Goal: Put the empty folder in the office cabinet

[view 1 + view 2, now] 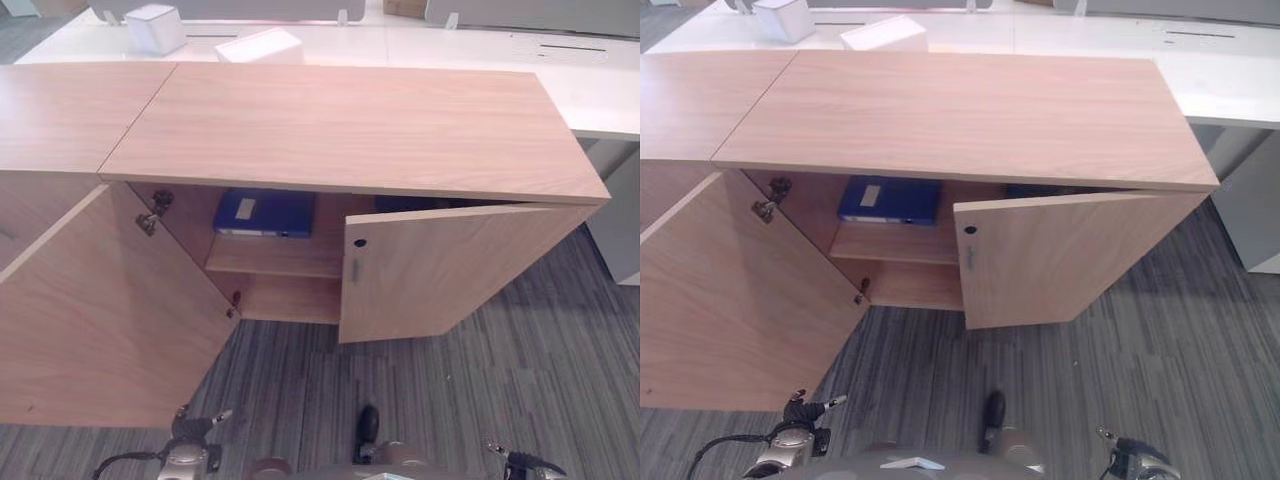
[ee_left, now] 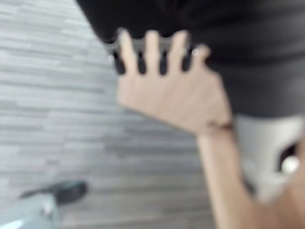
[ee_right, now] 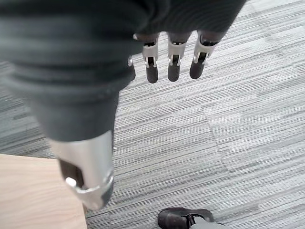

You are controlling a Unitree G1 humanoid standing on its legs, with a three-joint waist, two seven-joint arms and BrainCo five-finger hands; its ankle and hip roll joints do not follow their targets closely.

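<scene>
Hanging over the carpet (image 3: 248,124), the right hand (image 3: 174,57) has straight fingers and holds nothing. The left hand (image 2: 143,45) is open. Blue folder (image 1: 265,212) lies on the upper shelf (image 1: 275,255) inside the open cabinet (image 1: 340,125).

A light wood-grain office cabinet (image 1: 340,125) stands with both doors open, its left door (image 1: 100,310) and right door (image 1: 450,265) in the same pale brown grain. A dark blue folder (image 1: 265,212) with a small pale label lies on the upper shelf (image 1: 275,260). The carpet (image 1: 500,380) shows grey stripes in lighter and darker bands. White desks (image 1: 480,50) behind carry 2 white boxes (image 1: 155,27). In the right wrist view, the right hand (image 3: 174,59) shows silver fingers with dark tips beneath a dark ribbed cover. The pale cabinet door shows behind the left hand's (image 2: 164,57) dark fingers.
</scene>
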